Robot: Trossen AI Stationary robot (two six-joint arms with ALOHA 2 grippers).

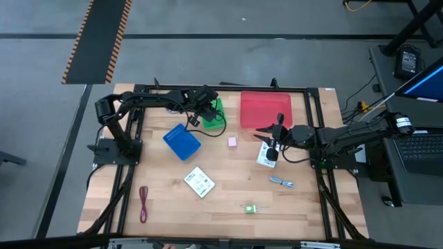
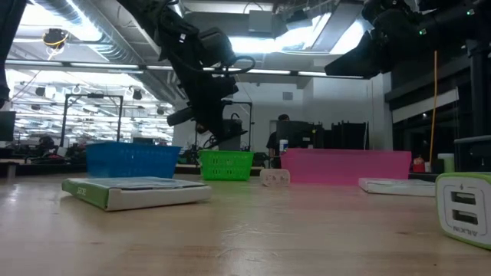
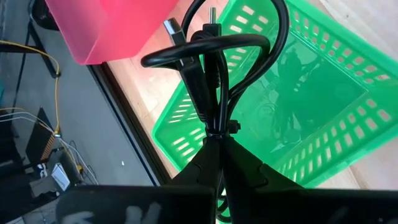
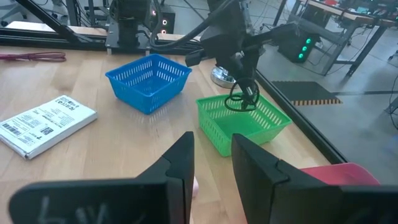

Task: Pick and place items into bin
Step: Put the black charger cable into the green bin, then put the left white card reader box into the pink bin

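1. Left gripper (image 3: 214, 146): clamped tight on the coiled black cable (image 3: 214, 68), loops and plugs dangling past the fingertips, hanging over the green basket (image 3: 311, 93) at the far side of the table.
2. Aim for the basket's open middle, not the near rim; in the left wrist view the coil hangs close to one lattice wall, so worth shifting further inward before letting go.
3. Lower until the loops sit inside the walls, then release; dropped from height, a springy coil probably bounces or hooks a plug over the edge.
4. Open wide and lift straight up, checking that no loop stays snagged on a finger.
5. Keep clear of the red bin (image 1: 265, 109) just beside the basket and the blue basket (image 1: 182, 142) on the other side.
6. Right gripper (image 4: 211, 165): jaws standing partly apart with a narrow gap, nothing seen between them in its own wrist view, waiting near the white packet (image 1: 266, 157) on the right side of the table.
7. Left on the wood for later: second packet (image 1: 199, 182) near the middle, pink cube (image 1: 232, 141), green block (image 1: 249, 208) toward the front edge, dark red cord (image 1: 143, 203) at the front left, blue-silver piece (image 1: 280, 182) near the right arm.
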